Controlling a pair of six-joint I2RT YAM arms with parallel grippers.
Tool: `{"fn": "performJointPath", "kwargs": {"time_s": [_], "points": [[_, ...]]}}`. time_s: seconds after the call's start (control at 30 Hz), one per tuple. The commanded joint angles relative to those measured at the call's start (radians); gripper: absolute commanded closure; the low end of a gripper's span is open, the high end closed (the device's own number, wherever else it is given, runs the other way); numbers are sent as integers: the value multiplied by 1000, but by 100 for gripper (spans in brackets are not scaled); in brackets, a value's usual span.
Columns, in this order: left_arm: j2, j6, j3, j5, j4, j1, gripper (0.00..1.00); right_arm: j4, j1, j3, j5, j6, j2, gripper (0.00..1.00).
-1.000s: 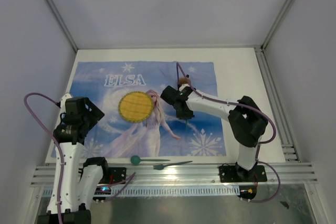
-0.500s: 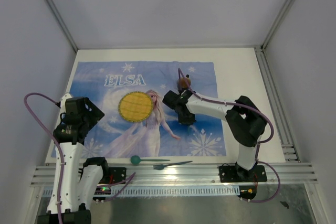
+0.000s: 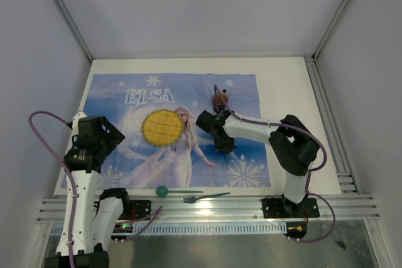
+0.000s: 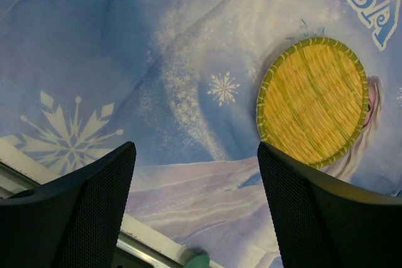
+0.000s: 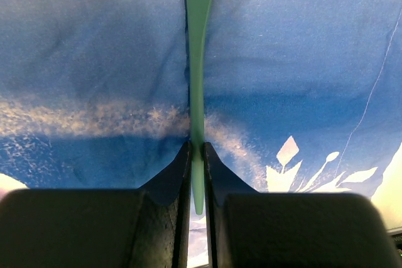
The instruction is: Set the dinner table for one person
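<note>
Now the right gripper (image 5: 196, 150) is closed tight on a thin, flat, pale green utensil handle (image 5: 198, 29), which runs straight out between its fingers over the blue printed cloth (image 3: 113, 92); its far end is out of view, so I cannot tell what kind of utensil it is. From above, this gripper sits over the right half of the cloth, with a small brown object (image 3: 220, 99) just beyond it. The left gripper (image 4: 196, 155) hangs with jaws spread wide and nothing between them, above the cloth's left part. A round yellow woven mat (image 3: 162, 127) lies on the cloth near the middle. The dinner table (image 3: 286, 86) lies under the cloth, its white top showing around it. A teal-headed spoon (image 3: 164, 191) and a dark fork (image 3: 206, 197) lie at the near edge
</note>
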Motion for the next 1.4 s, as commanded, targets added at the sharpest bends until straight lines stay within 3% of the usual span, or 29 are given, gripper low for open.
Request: {"fn": "performJointPath", "kwargs": {"time_s": [0.0,0.13,0.53,0.8,0.93,1.1,1.37], "points": [[-3,-7,13,-6,30,-5,19,7,-1,6,2,6,-25,90],[-3,-7,11,-6,33,-3,19,1,-3,8,7,12,-21,79],[-3,-8,11,-9,31,-5,19,-15,1,9,22,15,-41,77],[-4,-7,10,-6,31,-5,19,-47,25,45,29,3,-140,77],[-1,-8,11,-9,31,-3,19,41,124,39,7,-129,-172,78],[0,-7,11,-7,31,-5,19,169,299,-18,-31,-468,-232,78],[7,-5,13,-1,31,-5,19,270,347,-66,-370,-608,-263,78]]}}
